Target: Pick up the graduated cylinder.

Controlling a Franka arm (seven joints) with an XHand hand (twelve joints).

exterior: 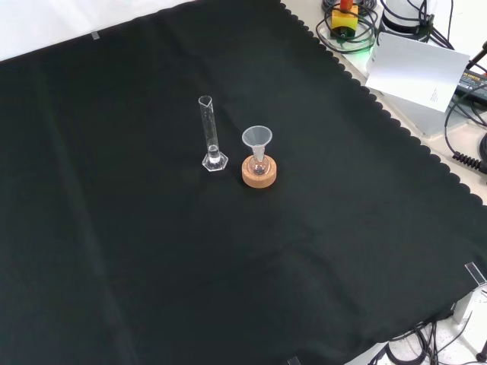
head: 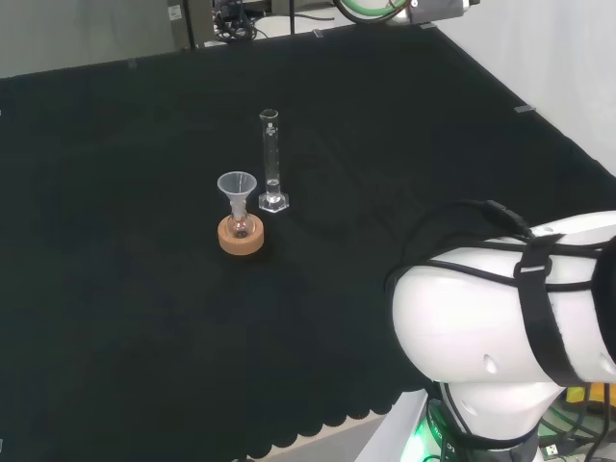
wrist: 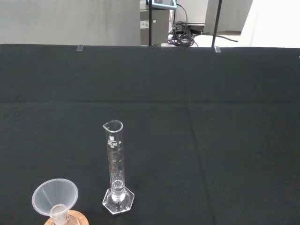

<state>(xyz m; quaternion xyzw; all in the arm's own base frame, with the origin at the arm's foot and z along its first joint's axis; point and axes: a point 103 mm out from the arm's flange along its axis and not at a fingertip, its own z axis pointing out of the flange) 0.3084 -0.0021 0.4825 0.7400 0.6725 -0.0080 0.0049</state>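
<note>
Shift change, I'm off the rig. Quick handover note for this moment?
Hand: no fingers visible, state unknown.
Clear glass graduated cylinder stands upright on its hexagonal foot on the black cloth, untouched.
In the front view, just right of it: small round glass flask on a cork ring, with a clear plastic funnel in its neck.
Done: nothing.
Left: approach, grasp the cylinder, lift.

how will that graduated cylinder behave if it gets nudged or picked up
The graduated cylinder is tall and narrow on a small hexagonal foot, so a nudge near its top would probably tip it. It looks like clear, smooth glass: likely slippery and breakable. It appears empty, so probably light.
</note>
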